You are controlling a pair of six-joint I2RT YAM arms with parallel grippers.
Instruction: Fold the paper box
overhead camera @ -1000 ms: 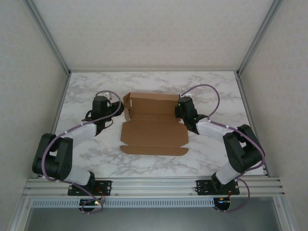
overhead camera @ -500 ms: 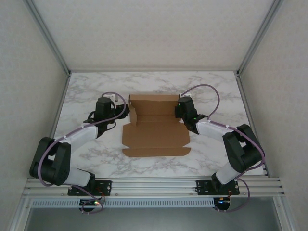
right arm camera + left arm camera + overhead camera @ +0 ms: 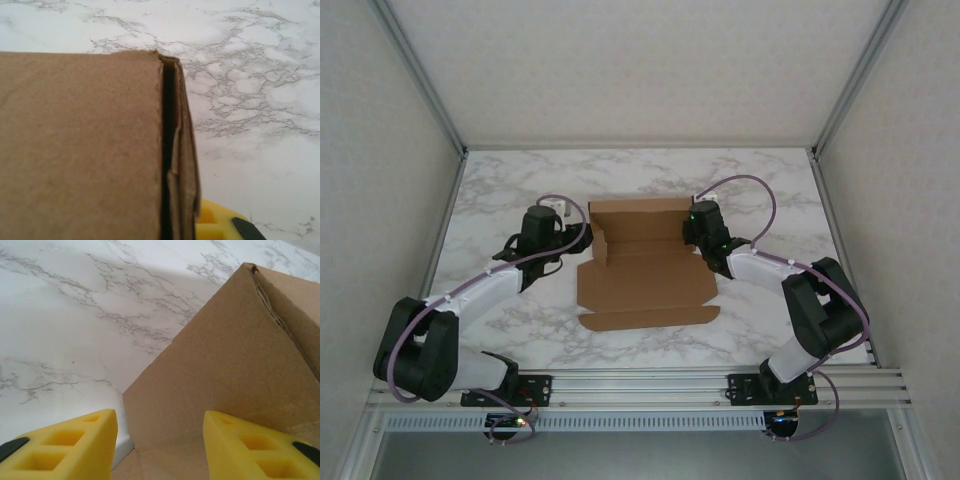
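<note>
The brown paper box (image 3: 645,275) lies in the middle of the marble table with its back and side walls partly raised and its front flap flat. My left gripper (image 3: 572,237) sits just off the box's left wall. In the left wrist view that gripper (image 3: 160,427) is open, its yellow fingers (image 3: 65,445) apart, with a raised panel of the paper box (image 3: 225,365) just beyond them. My right gripper (image 3: 700,228) is at the box's far right corner. In the right wrist view it (image 3: 181,220) is shut on the folded right wall (image 3: 177,150); one yellow finger (image 3: 215,222) peeks out beside the cardboard.
White enclosure walls and aluminium posts (image 3: 440,110) border the marble table (image 3: 500,180) on three sides. A metal rail (image 3: 640,385) carrying both arm bases runs along the near edge. Purple cables loop above both wrists.
My left arm has reached further right towards the box's left wall, and its jaws have widened. The box has slid slightly right and its left flap stands more upright. The right gripper keeps its grip.
</note>
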